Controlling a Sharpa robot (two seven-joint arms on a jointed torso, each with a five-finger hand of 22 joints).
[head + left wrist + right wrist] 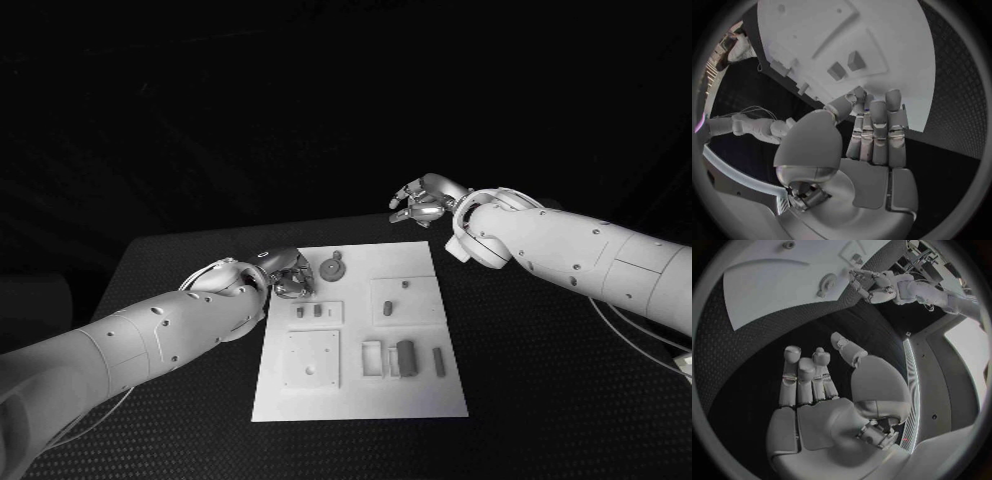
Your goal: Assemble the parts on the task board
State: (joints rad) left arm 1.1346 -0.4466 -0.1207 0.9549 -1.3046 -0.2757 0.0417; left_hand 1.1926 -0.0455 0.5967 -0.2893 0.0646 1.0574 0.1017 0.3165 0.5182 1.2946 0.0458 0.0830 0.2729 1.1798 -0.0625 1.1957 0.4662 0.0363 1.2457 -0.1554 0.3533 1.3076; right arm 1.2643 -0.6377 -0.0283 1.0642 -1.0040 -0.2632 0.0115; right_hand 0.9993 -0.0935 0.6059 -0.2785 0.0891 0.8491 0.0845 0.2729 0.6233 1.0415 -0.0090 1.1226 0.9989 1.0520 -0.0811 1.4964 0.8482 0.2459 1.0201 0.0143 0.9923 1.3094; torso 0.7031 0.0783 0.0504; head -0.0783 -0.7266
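The white task board [361, 385] lies in the middle of the black table. On it are a round part with a stub [333, 268], two small parts [309, 311] in a recessed block, one part [389, 307] further right, and several upright parts [405, 355] near the middle. My left hand [286, 273] hovers at the board's far left edge, beside the round part. Its fingers [876, 132] are nearly closed, most likely on something, over the board [892, 45]. My right hand [423, 201] is off the board past its far right corner, and its fingers [804, 377] are open and hold nothing.
Black table surface [548, 370] surrounds the board on all sides. A thin cable [635, 335] trails under the right arm near the table's right edge. The right wrist view shows the board [767, 285], the round part [826, 285] and my left hand [866, 280].
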